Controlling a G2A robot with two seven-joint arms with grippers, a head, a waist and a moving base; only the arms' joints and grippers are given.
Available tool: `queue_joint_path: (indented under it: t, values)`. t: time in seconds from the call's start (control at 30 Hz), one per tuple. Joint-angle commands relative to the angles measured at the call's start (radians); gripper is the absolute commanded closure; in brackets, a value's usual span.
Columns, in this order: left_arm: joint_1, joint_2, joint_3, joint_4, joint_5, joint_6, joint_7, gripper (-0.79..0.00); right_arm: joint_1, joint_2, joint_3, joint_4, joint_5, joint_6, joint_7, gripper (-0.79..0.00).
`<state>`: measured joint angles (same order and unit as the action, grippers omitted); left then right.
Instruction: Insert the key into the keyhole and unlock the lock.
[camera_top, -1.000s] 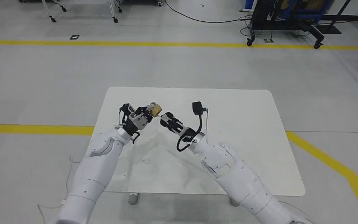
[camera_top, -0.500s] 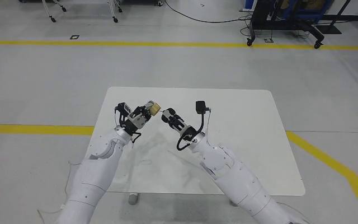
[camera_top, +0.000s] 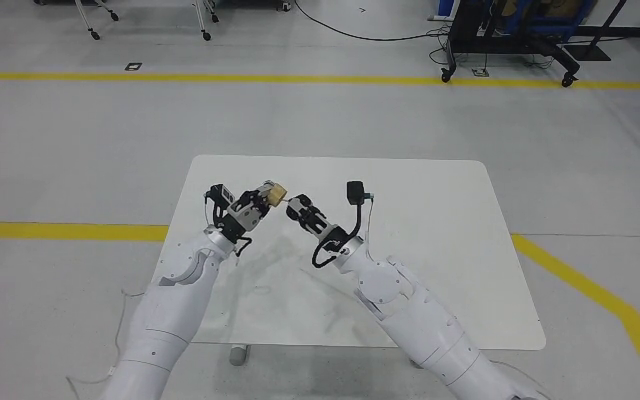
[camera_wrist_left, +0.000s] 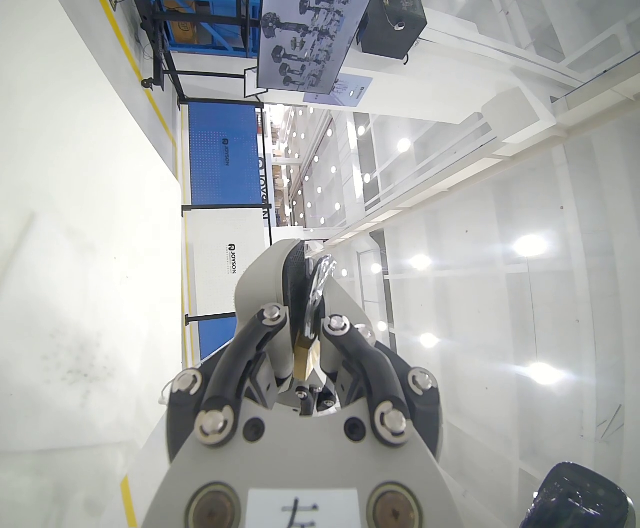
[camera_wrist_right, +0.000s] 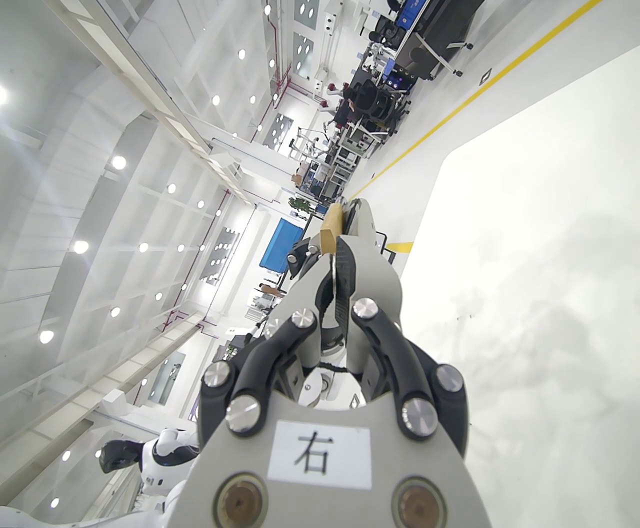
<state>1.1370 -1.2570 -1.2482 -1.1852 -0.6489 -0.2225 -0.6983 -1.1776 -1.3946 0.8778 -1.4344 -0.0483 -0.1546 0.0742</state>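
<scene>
Sitting pinched in right tool (camera_top: 299, 209), key (camera_wrist_right: 332, 271) faces lock (camera_top: 278, 190).

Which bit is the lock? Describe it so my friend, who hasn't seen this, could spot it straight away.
Find the white table; above its left side two white arms nearly meet tip to tip. The lock is the small block pinched in the left hand, facing the key in the right hand. It is the only brass-yellow thing among white and black parts.
</scene>
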Motion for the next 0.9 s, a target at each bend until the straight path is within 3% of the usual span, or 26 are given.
queue_joint_path:
  t: [0.0, 0.87]
  values:
    - [0.0, 0.0, 0.0, 0.0, 0.003, 0.001, 0.0, 0.0, 0.001, -0.002, 0.001, 0.003, 0.0, -0.002, 0.004, 0.0]
    - [-0.004, -0.006, -0.006, 0.008, -0.005, 0.01, -0.015, 0.0, -0.014, -0.023, 0.026, 0.007, -0.025, -0.014, -0.013, 0.0]
